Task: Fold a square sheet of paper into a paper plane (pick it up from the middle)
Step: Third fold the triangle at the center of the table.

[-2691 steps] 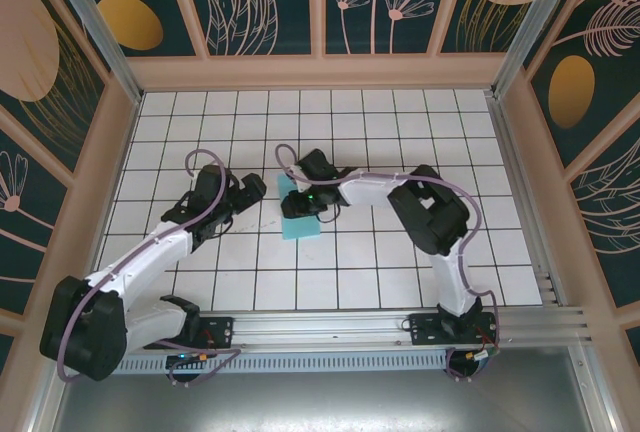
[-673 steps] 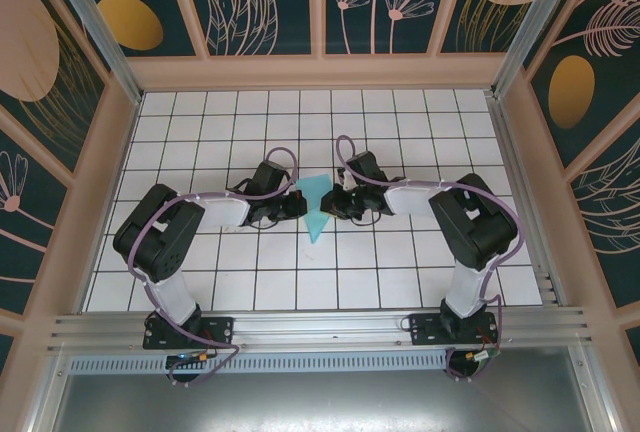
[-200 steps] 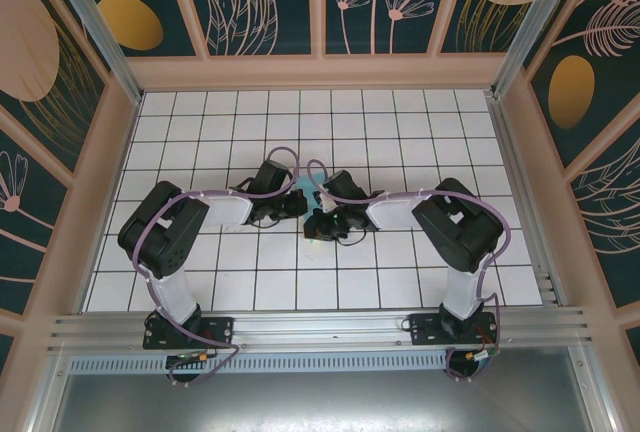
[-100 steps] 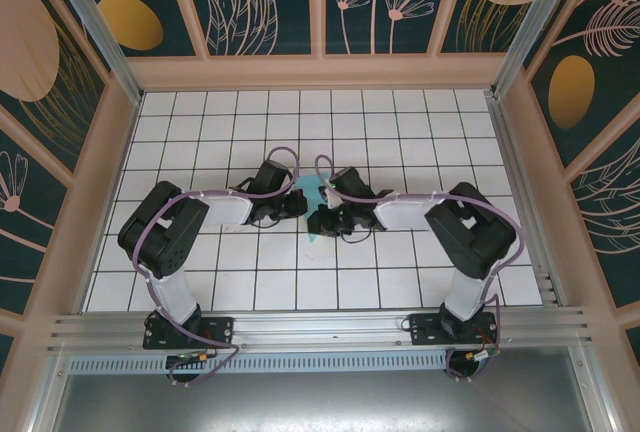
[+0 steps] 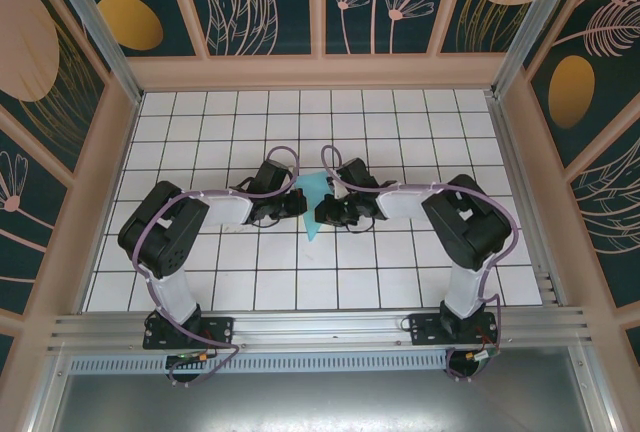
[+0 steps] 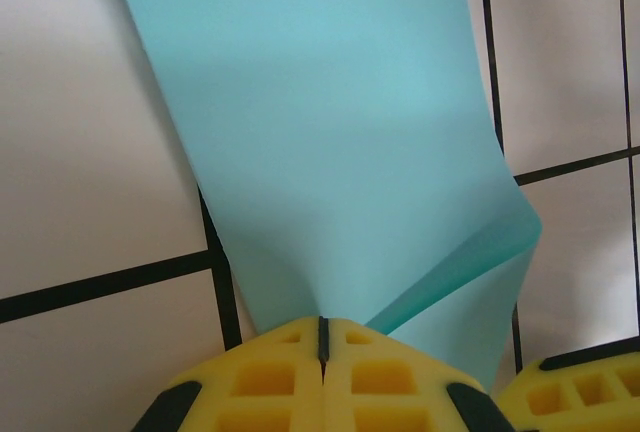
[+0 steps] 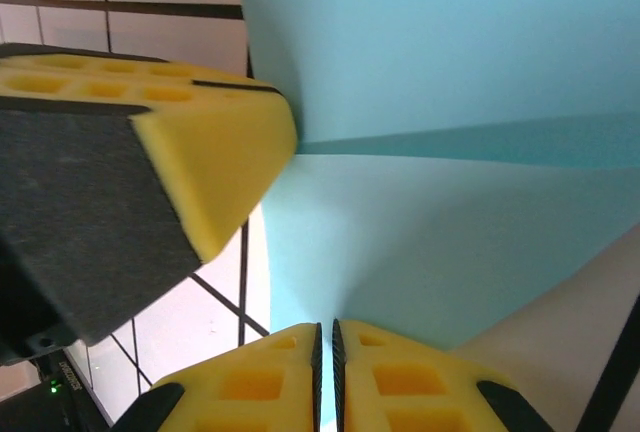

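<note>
My left end effector is clamped tight on the paper and my right end effector is still partly open beside the paper; its long axis runs far-to-near between them.

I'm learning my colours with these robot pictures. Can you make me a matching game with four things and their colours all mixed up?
Things:
1. paper
2. finger pads
3. table
4. back wall

Colours:
a. white with black lines
b. dark teal with flower drawings
c. light blue
d. yellow

Pairs: 1-c, 2-d, 3-a, 4-b
</note>
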Tool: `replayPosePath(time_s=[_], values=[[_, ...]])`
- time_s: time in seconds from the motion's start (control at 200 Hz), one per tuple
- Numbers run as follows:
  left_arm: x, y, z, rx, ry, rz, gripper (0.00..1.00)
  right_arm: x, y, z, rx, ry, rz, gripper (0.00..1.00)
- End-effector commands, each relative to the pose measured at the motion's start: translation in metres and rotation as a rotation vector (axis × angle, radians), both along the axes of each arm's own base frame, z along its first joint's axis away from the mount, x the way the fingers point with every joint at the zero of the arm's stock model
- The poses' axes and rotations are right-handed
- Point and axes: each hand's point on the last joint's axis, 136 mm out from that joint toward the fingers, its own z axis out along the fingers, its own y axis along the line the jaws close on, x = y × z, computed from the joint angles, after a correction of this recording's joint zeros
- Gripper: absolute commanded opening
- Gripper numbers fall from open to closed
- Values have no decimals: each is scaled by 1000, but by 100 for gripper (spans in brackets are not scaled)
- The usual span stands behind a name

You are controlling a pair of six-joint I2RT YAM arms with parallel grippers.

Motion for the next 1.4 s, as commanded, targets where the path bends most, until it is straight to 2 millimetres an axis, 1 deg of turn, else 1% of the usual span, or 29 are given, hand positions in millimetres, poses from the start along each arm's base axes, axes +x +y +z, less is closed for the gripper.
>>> replayPosePath(time_s=[0.0, 0.115, 0.235, 0.39, 0.42, 0.43, 0.44, 0.475, 0.53, 0.646, 0.746, 0.841, 1.031, 1.126, 1.196, 1.316, 1.396], values=[[5, 4, -3, 34, -5, 7, 5, -1, 3, -4, -14, 9, 20, 14], [6, 6, -2, 41, -4, 21, 9, -2, 2, -10, -25, 21, 19, 14], [9, 10, 4, 50, -15, 53, 15, -3, 1, -15, -40, 32, 17, 14], [16, 20, 24, 59, -51, 133, 27, -3, 0, -19, -53, 40, 12, 14], [16, 24, 23, 70, -49, 153, 28, -3, 0, -19, -53, 42, 11, 14], [17, 24, 31, 60, -65, 160, 28, -2, 0, -18, -52, 42, 10, 14], [17, 25, 35, 57, -73, 166, 29, -2, 0, -19, -53, 43, 9, 14], [17, 27, 40, 50, -82, 185, 30, -2, 1, -18, -51, 42, 9, 14], [14, 30, 49, 25, -94, 206, 29, -1, 1, -16, -47, 40, 5, 13], [4, 30, 62, -44, -103, 220, 23, 1, 3, -12, -37, 40, -3, 13], [-7, 24, 67, -90, -83, 178, 17, 0, 4, -12, -28, 49, -11, 12], [-19, 14, 65, -132, -47, 128, 11, -1, 5, -11, -19, 61, -16, 10], [-46, -7, 52, -205, 28, 72, 0, -1, 6, -11, -2, 77, -33, 8], [-55, -15, 48, -227, 46, 55, 0, -1, 9, -9, 12, 76, -32, 8], [-61, -20, 41, -223, 68, 46, 0, -1, 10, -9, 20, 81, -27, 7], [-67, -23, 30, -208, 96, 42, 0, -1, 11, -7, 25, 77, -22, 7], [-69, -22, 23, -193, 108, 51, 0, -1, 11, -7, 27, 76, -21, 7]])
